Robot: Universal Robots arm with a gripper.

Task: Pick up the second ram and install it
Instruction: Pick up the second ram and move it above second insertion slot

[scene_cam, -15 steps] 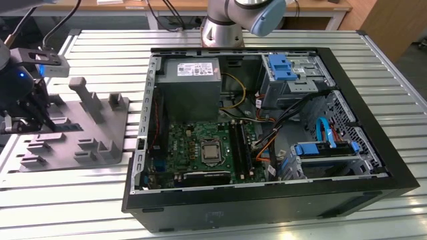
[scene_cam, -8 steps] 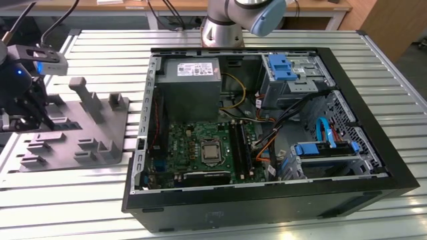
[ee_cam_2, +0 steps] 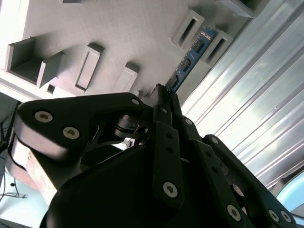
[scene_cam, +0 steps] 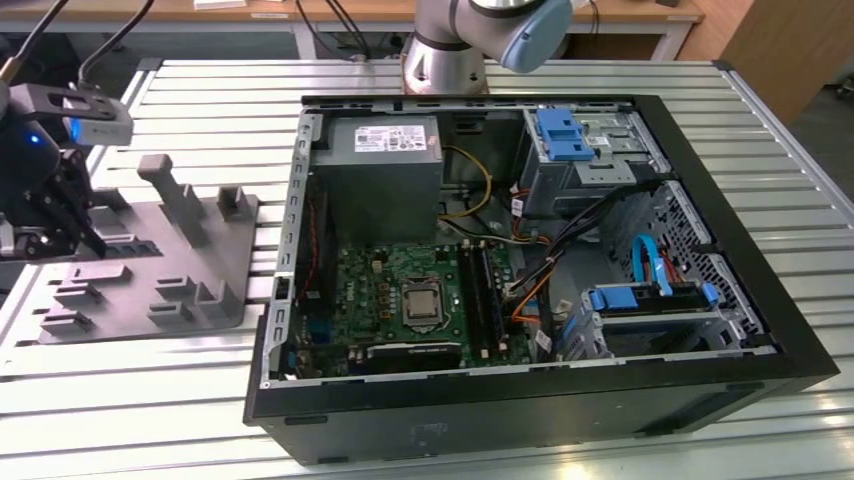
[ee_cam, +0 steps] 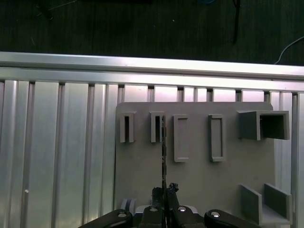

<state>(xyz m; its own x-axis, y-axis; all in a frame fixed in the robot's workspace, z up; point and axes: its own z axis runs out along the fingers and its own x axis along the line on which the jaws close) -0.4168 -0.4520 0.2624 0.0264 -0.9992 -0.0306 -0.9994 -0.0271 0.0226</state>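
Note:
The second ram (ee_cam_2: 192, 53) is a slim board with black chips, and my gripper (ee_cam_2: 164, 97) is shut on its near end. In the first wrist view the ram (ee_cam: 163, 152) shows edge-on as a thin dark line. It runs from my fingertips (ee_cam: 164, 191) to beside a narrow slot (ee_cam: 156, 127) of the grey holder block (ee_cam: 199, 175). In the exterior view my gripper (scene_cam: 74, 225) hangs at the far left, over the holder block's (scene_cam: 160, 275) left edge. The long black motherboard slots (scene_cam: 483, 295) lie inside the open computer case (scene_cam: 287, 250).
The holder block carries upright posts (scene_cam: 180, 200) and several rectangular pockets (ee_cam: 216, 137). The ribbed aluminium table (scene_cam: 120, 365) lies under everything. Inside the case are a power supply (scene_cam: 380, 175), blue drive brackets (scene_cam: 561, 135) and loose cables (scene_cam: 534, 280). The arm's base (scene_cam: 447, 55) stands behind the case.

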